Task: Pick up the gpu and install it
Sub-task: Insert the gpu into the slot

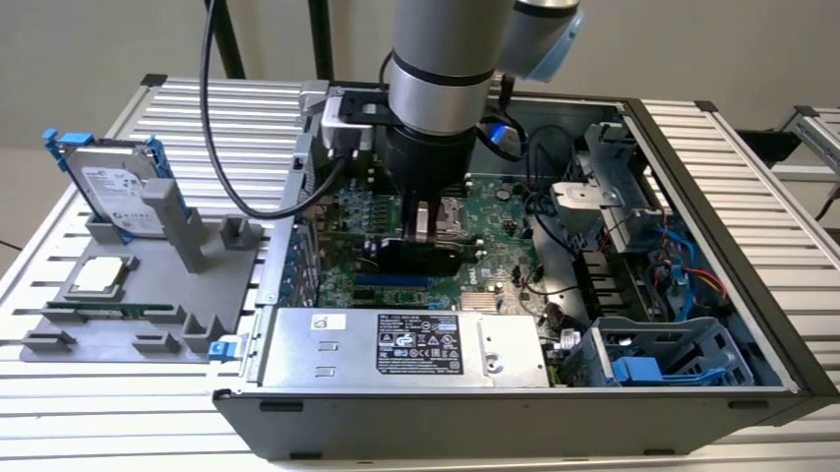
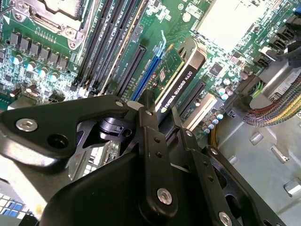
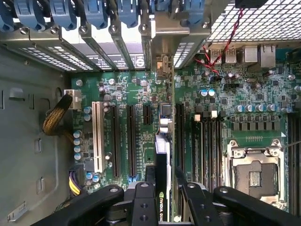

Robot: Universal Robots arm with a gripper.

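Note:
The gpu [image 1: 423, 259] hangs inside the open computer case [image 1: 735, 236], held edge-on over the green motherboard [image 1: 506, 211]. In the second wrist view its black cooler face [image 2: 181, 70] runs beside a blue expansion slot [image 2: 146, 70]. In the first wrist view the card [image 3: 162, 150] stands on edge above the long black slots [image 3: 131, 141], its end pointing at the rear bracket openings [image 3: 162, 63]. My gripper [image 1: 423, 228] [image 2: 162, 117] [image 3: 164, 181] is shut on the gpu, one finger on each face. Whether the card's edge touches a slot I cannot tell.
A grey fixture [image 1: 132, 295] at the exterior view's left holds a silver hard drive in a blue frame [image 1: 112, 182] and a square processor chip [image 1: 102, 277]. The power supply [image 1: 393, 344], a blue drive cage [image 1: 656, 359], loose cables [image 1: 683, 258] and the processor socket [image 3: 254, 172] surround the slots.

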